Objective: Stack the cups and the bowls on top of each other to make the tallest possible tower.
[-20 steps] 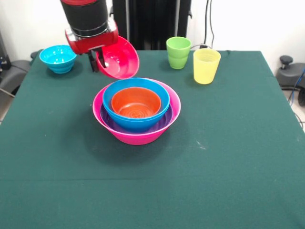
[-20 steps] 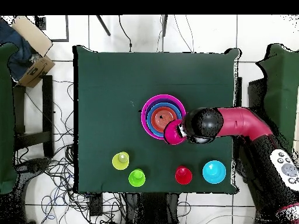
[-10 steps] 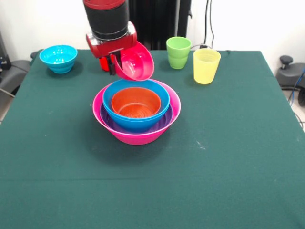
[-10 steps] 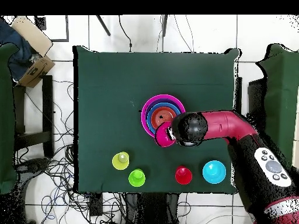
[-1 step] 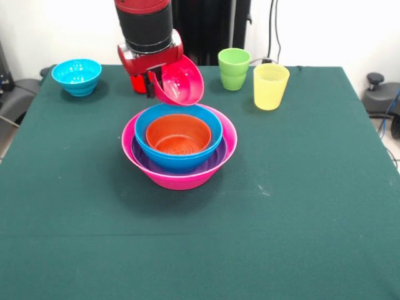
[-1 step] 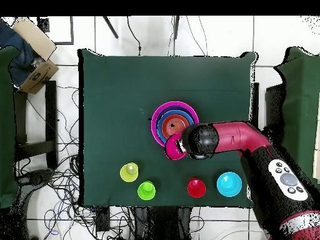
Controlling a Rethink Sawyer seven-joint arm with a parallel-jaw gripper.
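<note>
- The green table (image 5: pixel 300 206) is bare at its near edge in the front view.
- Toward the middle stands the tower (image 5: pixel 179 147): a big pink bowl (image 5: pixel 181 178) outermost, a purple bowl (image 5: pixel 209 164) inside it showing only as a rim, a blue bowl (image 5: pixel 178 159) in that, and an orange bowl (image 5: pixel 179 134) innermost, all upright and open side up.
- Just behind and above the tower hangs the gripper (image 5: pixel 152 85), closed on the rim of a magenta-red bowl (image 5: pixel 180 81). That bowl is tilted steeply, its hollow turned toward the camera, and it is off the table, its lower edge just above the back rim of the blue bowl.
- From overhead the same held bowl (image 6: pixel 173 149) overlaps the pile's edge (image 6: pixel 175 124) on the side nearer the robot base, with the gripper (image 6: pixel 181 146) at its rim and the red arm (image 6: pixel 240 137) reaching in from the right.
- Farther back on the right stands a yellow cup (image 5: pixel 270 86), upright, and just behind it to the left a green cup (image 5: pixel 234 69), the two near but apart.
- At the far left corner sits a cyan bowl (image 5: pixel 76 76), upright, well apart from the tower.
- A red cup (image 6: pixel 196 187) shows from overhead, between the green cup (image 6: pixel 146 190) and the cyan bowl (image 6: pixel 229 184); in the front view the arm covers most of it.
</note>
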